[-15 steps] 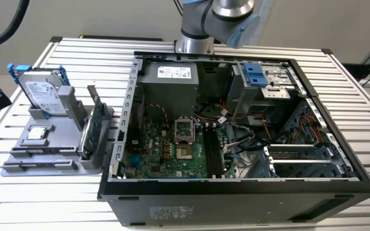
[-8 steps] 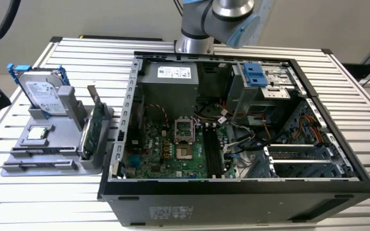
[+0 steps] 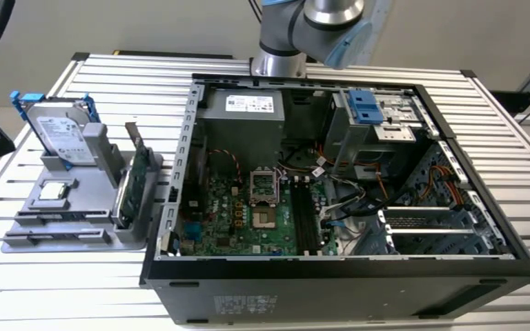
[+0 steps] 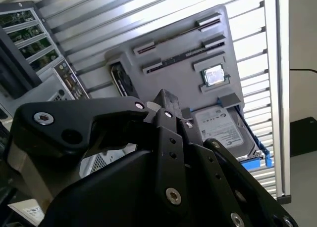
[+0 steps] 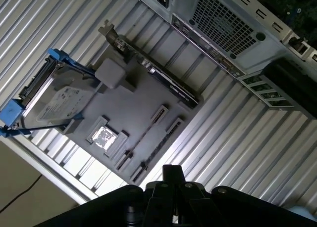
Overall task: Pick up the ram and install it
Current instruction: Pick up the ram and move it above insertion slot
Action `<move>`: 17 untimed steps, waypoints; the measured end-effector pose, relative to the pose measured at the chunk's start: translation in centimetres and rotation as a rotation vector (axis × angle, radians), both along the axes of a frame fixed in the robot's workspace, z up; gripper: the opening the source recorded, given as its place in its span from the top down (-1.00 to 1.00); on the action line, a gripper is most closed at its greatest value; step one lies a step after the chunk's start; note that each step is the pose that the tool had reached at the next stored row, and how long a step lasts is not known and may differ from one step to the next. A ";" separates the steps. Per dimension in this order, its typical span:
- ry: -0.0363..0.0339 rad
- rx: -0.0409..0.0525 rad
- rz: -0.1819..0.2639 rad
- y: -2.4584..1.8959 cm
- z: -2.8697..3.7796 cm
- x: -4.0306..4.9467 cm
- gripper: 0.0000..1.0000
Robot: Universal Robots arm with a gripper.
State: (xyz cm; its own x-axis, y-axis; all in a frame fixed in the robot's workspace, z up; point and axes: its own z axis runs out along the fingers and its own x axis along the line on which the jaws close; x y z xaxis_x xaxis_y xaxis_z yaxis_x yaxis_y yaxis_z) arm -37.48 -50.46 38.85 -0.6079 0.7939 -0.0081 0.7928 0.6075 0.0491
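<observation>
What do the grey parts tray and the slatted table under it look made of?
Grey parts tray: probably matte plastic, moulded or printed; uniform dull grey, no glare. Slatted table: likely bare aluminium profile; pale silver ribs catch bright streaks of light.

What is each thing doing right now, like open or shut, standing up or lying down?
computer case, open, side off, insides showing
ram, standing on its edge in the gray holder, not picked up yet
hard drive, standing up in the holder
green card, standing on its edge in the holder
chip, lying flat in its pocket
gripper, shut, empty, not touching the ram
</observation>
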 end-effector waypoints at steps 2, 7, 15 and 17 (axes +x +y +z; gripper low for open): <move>0.0001 -0.0001 -0.013 0.00 0.02 -0.01 1.00; 0.0000 0.0000 -0.049 0.00 0.03 -0.06 1.00; 0.0000 0.0000 -0.111 0.00 0.12 -0.11 1.00; -0.0001 0.0001 -0.123 0.00 0.14 -0.12 1.00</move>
State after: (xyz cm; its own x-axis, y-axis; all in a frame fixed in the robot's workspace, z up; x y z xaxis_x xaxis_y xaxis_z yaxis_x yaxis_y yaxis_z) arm -37.59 -50.46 38.99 -0.5062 0.8624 -0.0080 0.8611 0.5060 0.0492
